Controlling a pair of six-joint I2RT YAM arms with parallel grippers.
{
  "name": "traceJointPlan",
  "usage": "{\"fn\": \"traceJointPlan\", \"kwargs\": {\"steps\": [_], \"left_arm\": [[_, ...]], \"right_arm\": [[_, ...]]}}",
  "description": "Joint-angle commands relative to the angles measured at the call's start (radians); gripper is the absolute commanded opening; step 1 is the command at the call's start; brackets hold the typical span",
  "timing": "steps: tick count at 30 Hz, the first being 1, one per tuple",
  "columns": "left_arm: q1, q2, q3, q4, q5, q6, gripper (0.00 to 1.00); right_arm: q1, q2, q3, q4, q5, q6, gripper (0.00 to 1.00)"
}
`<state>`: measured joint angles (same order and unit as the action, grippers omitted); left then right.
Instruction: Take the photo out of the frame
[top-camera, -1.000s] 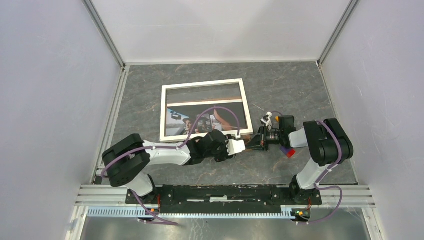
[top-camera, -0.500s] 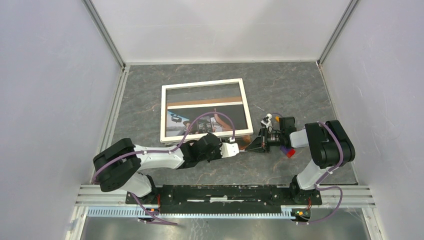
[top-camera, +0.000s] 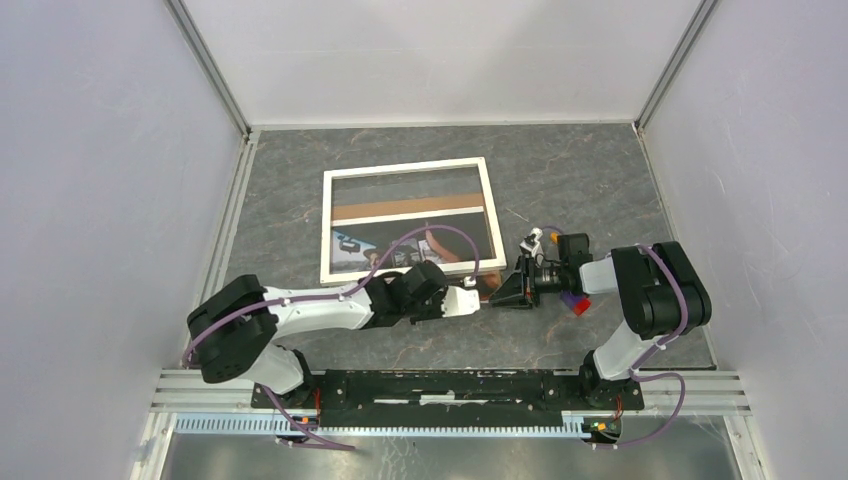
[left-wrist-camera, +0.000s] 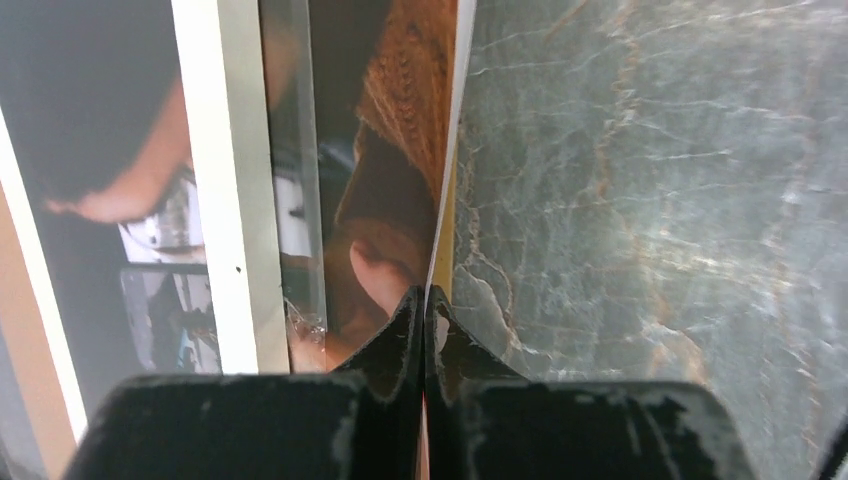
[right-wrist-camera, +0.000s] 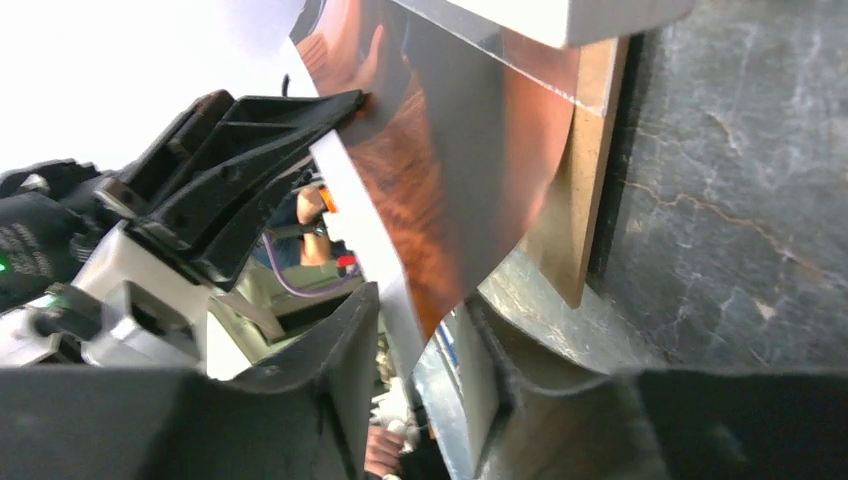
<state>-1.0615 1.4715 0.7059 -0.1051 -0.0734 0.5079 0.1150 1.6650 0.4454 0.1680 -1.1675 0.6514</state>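
Left claw (left-wrist-camera: 424, 310): clamped on the photo (left-wrist-camera: 395, 170) edge, just off the frame's (top-camera: 326, 225) near-right corner.
Right claw (right-wrist-camera: 420, 340): jaws apart, photo corner between.
Photo: partly out past the frame's near edge.
Count: two claws, one photo, one frame, one surface (top-camera: 570, 170).

A grey, marble-veined table (top-camera: 560, 170) carries everything, walled by pale panels on three sides. The white-bordered frame (top-camera: 405, 167) lies flat on it, left of centre, slightly askew to the table's edges. Inside its border a brown backing panel (top-camera: 400, 207) shows as a strip, and the photo (top-camera: 345, 245) covers the near part, sticking out past the near right corner. A thin pale sliver (top-camera: 515, 213) lies just right of the frame.
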Motion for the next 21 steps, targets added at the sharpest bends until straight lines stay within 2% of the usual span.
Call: {"fn": "traceJointPlan", "kwargs": {"steps": [1, 4, 8, 12, 17, 21], "left_arm": [[0.002, -0.071, 0.115, -0.223, 0.154, -0.054, 0.02], [0.004, -0.08, 0.192, -0.368, 0.226, -0.09, 0.02], [0.004, -0.116, 0.29, -0.563, 0.333, -0.109, 0.02], [0.023, -0.16, 0.412, -0.765, 0.421, -0.09, 0.02], [0.125, -0.201, 0.61, -1.015, 0.548, -0.015, 0.02], [0.219, -0.166, 0.835, -1.228, 0.615, 0.036, 0.02]], "right_arm": [[-0.005, -0.025, 0.071, -0.108, 0.004, -0.127, 0.51], [-0.007, -0.026, 0.125, -0.205, 0.048, -0.224, 0.66], [-0.029, -0.03, 0.178, -0.281, 0.065, -0.327, 0.77], [-0.048, -0.031, 0.254, -0.435, 0.089, -0.518, 0.82], [-0.069, -0.043, 0.297, -0.496, 0.101, -0.596, 0.86], [-0.075, -0.069, 0.316, -0.541, 0.155, -0.643, 0.92]]}}
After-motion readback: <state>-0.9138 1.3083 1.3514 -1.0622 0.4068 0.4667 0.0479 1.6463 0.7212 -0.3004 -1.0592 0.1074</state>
